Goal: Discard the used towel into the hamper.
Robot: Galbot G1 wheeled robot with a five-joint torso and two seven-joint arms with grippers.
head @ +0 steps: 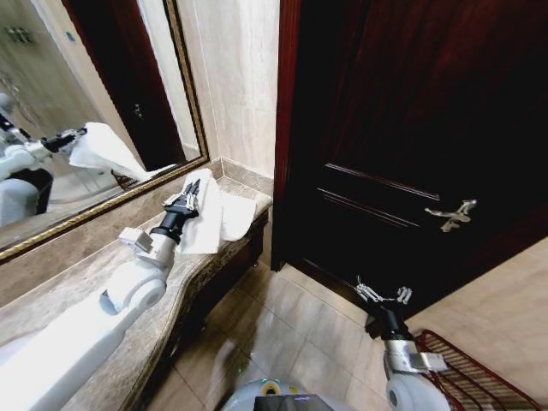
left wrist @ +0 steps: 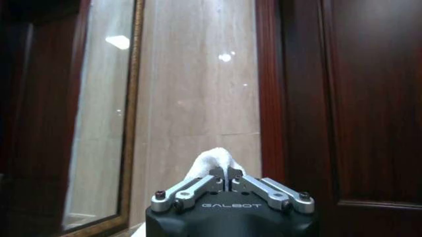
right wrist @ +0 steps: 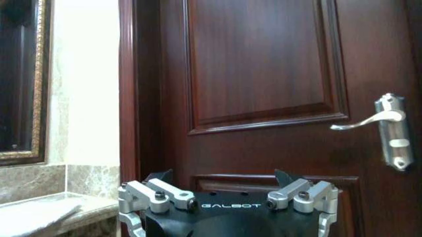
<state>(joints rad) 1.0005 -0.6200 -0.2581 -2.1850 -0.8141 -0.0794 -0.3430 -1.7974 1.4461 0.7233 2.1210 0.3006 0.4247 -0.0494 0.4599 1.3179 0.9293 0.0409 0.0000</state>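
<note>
The used white towel [head: 210,218] is partly lifted, its lower part still on the far end of the marble counter [head: 103,257]. My left gripper [head: 187,199] is over it and shut on a raised fold of it. The left wrist view has the closed fingertips [left wrist: 218,178] pinching a peak of towel [left wrist: 212,159]. The hamper [head: 471,377], a reddish-brown wire basket, stands on the floor at the lower right. My right gripper [head: 383,294] hangs open and empty low in front of the door, just left of the hamper. From the right wrist, the open gripper [right wrist: 224,180] faces the door, with the towel [right wrist: 33,217] off on the counter.
A gold-framed mirror [head: 94,120] backs the counter. A dark wooden door [head: 411,128] with a silver lever handle [head: 449,214] stands straight ahead. Tiled floor [head: 282,325] lies between the counter's end and the hamper.
</note>
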